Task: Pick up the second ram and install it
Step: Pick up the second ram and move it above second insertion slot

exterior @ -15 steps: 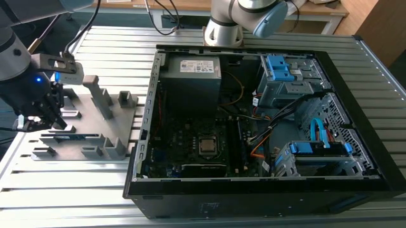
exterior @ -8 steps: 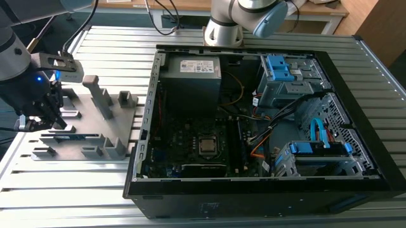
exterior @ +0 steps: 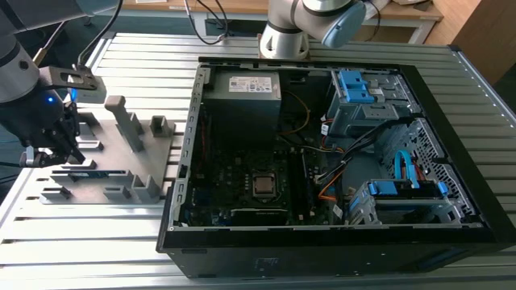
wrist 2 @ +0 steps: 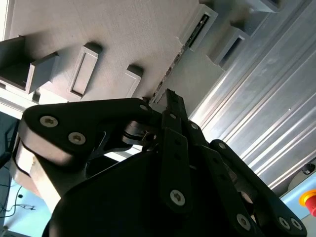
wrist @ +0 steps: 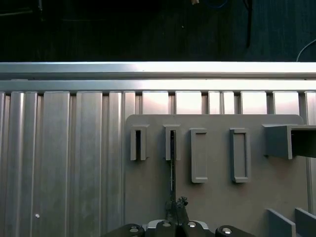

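The second ram point(exterior: 90, 174) is a thin blue-green stick standing on edge in the slotted blocks of the grey fixture plate point(exterior: 121, 139), at the exterior view's left. In the first wrist view the second ram point(wrist: 173, 163) shows edge-on as a dark line running from a slot block down to my gripper point(wrist: 176, 207). My gripper point(exterior: 71, 158) sits low over the stick's middle. In the second wrist view the black fingers point(wrist 2: 174, 148) come together at the gripper tip point(wrist 2: 167, 96), right on the edge of the second ram point(wrist 2: 190, 42). The stick still rests in its holder.
An open computer case point(exterior: 451, 199) lies at the exterior view's right, with the motherboard point(exterior: 258, 181), cables and blue drive bays inside. Upright grey fixture blocks point(exterior: 129, 124) stand on the plate. The ribbed metal table point(exterior: 81, 241) runs all around, and its edge point(wrist: 158, 69) lies beyond the plate.
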Available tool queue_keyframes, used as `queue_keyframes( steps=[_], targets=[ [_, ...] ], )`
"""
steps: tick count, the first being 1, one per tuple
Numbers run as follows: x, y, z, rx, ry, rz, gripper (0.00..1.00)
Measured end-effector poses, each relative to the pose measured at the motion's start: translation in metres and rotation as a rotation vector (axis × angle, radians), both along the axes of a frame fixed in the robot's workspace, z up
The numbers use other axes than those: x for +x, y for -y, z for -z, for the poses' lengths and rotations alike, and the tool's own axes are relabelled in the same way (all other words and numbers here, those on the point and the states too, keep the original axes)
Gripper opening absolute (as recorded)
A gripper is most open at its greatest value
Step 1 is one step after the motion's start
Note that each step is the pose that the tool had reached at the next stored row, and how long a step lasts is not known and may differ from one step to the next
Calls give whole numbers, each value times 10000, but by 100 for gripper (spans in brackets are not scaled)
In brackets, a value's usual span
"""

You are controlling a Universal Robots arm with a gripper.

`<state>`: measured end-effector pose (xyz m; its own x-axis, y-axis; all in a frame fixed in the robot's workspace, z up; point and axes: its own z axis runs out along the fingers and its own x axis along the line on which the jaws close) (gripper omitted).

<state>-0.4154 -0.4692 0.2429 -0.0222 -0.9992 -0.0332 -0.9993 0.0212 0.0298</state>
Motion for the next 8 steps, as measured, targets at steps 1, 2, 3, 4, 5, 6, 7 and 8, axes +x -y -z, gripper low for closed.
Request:
queue_keyframes(
  steps=[1,2,3,4,5,6,7,8],
  targets=[
    [0,0,0,0,0,-3,10],
    [0,0,0,0,0,-6,10],
    [0,0,0,0,1,-8,11],
    [0,0,0,0,0,-11,17],
    [0,0,0,0,0,-13,23],
    [0,0,0,0,0,-16,23],
    [0,0,0,0,0,-18,29],
    [0,0,0,0,0,-21,29]
  ],
)
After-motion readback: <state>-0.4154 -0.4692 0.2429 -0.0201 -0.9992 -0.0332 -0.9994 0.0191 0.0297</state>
